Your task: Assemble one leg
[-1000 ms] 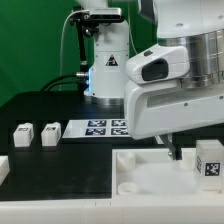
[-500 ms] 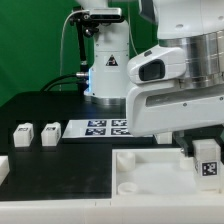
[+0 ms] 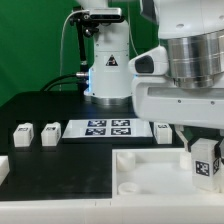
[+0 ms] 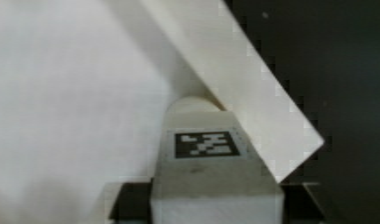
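Note:
My gripper is shut on a white leg with a black-and-white tag and holds it over the right end of the large white tray-shaped part. In the wrist view the leg sits between my dark fingers, just by the tray's raised rim. Two more legs stand on the black table at the exterior view's left. A fourth leg shows behind the tray.
The marker board lies flat behind the tray. A black camera stand and a white robot base rise at the back. A white block sits at the left edge.
My gripper has closed on the leg. The fourth leg behind the tray has come into view.

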Tool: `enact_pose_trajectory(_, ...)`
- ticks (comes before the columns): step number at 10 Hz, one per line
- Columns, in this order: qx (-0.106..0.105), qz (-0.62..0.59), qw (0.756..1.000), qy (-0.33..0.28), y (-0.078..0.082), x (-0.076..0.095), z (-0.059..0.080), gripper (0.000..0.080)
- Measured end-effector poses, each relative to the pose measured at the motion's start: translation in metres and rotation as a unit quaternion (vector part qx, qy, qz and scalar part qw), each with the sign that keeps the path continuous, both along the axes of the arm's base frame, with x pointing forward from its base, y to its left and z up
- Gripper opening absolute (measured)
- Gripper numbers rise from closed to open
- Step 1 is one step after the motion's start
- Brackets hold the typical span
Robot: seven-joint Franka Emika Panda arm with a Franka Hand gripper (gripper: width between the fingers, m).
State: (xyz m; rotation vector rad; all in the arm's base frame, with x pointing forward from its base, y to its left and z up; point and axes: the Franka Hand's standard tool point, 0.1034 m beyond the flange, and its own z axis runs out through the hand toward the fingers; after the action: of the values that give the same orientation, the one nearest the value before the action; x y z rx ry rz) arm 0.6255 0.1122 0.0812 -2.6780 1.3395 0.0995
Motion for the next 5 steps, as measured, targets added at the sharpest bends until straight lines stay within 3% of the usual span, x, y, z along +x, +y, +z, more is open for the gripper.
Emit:
enact_pose_trajectory(3, 0.008, -0.263, 0.964, 0.046, -0.0017, 0.0034, 0.001, 0.0292)
enact_pose_trajectory(5, 0.012, -0.357, 0.932, 0.064, 0.0023, 0.0025, 0.0008, 0.0292)
